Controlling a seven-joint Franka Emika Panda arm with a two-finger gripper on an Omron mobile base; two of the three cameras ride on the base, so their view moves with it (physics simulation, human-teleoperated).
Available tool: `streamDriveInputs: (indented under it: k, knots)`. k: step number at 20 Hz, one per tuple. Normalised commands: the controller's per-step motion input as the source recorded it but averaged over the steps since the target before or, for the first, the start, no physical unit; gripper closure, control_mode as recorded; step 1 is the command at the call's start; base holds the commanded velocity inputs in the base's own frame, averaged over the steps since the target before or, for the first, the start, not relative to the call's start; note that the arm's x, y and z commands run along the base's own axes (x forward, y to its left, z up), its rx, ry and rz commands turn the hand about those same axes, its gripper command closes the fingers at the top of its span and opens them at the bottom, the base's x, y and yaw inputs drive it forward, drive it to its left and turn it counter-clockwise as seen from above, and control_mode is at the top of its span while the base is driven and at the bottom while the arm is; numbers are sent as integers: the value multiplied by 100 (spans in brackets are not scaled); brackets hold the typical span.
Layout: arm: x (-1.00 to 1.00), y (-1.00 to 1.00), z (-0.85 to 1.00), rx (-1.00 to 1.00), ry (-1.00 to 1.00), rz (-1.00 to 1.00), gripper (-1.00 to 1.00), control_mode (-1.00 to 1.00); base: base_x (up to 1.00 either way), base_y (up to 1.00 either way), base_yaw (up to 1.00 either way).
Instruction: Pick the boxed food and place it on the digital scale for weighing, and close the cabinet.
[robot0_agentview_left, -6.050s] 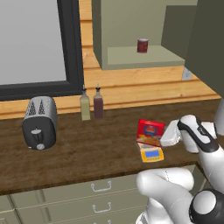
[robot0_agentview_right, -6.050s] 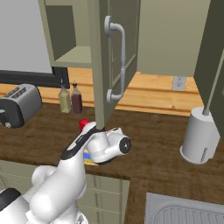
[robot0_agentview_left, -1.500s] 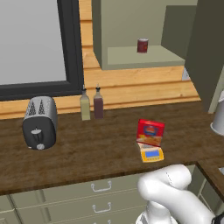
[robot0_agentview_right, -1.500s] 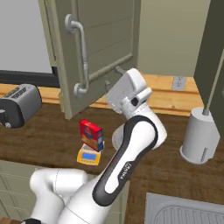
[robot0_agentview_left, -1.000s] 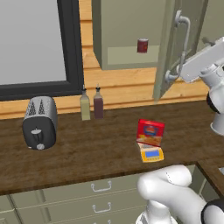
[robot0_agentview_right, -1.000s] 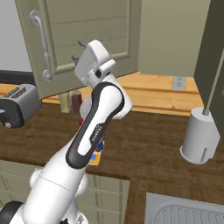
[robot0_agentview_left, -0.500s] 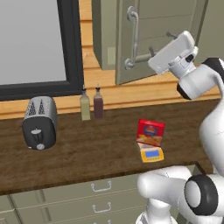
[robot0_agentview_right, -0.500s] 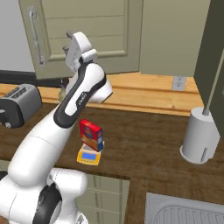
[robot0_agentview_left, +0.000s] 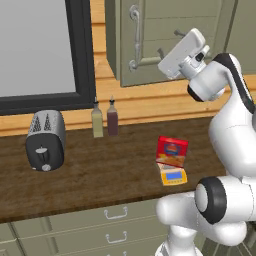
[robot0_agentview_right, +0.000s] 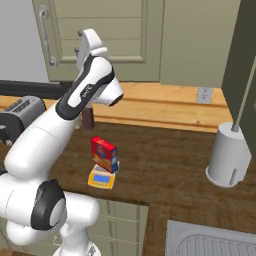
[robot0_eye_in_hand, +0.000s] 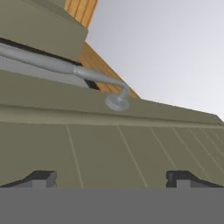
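Gripper (robot0_agentview_left: 169, 44) jaws spread wide and holding nothing, pressed flat to the cabinet (robot0_agentview_left: 170, 30) door beside its handle (robot0_agentview_left: 135, 35), apparently to push it shut; the boxed food (robot0_agentview_left: 172, 152) already rests on the digital scale (robot0_agentview_left: 173, 176) on the counter (robot0_agentview_left: 100, 175)
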Motion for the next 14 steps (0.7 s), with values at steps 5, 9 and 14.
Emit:
streamDriveInputs:
  k: [5, 9, 14]
  knots:
    - [72, 19, 0, -3, 5, -9, -100, -100, 0, 0, 0]
    - [72, 11, -1, -1, 0, -4, -100, -100, 0, 0, 0]
    - [38, 10, -7, 0, 0, -1, -100, -100, 0, 0, 0]
